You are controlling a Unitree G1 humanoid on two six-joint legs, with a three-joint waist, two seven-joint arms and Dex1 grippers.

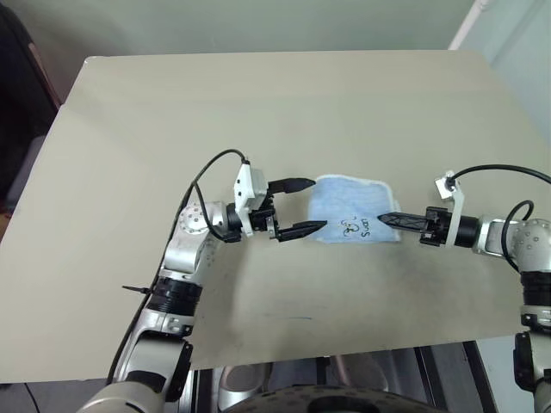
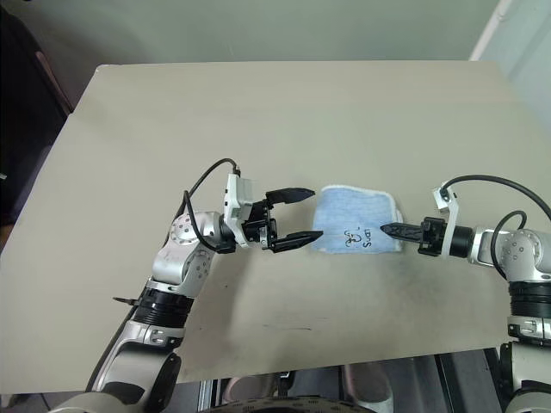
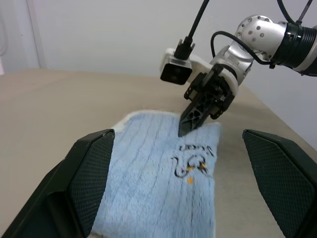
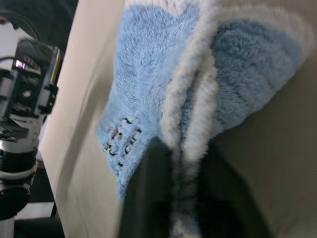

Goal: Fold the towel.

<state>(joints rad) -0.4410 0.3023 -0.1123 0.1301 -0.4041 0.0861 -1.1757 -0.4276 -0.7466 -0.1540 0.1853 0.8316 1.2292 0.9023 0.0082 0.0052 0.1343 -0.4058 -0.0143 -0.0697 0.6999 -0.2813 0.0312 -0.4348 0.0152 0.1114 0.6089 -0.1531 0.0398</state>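
The towel (image 1: 353,213) lies at centre-right of the table (image 1: 258,112) between both arms, its right edge pinched by the clenched right gripper (image 1: 386,218), while the left gripper (image 1: 307,206) gapes just off its left edge.

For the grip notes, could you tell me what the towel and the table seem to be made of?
The towel: soft light-blue terry cloth, going by its fuzzy pile, with white corded edging. The table: smooth, matte beige surface, probably laminate; the look leaves that open.
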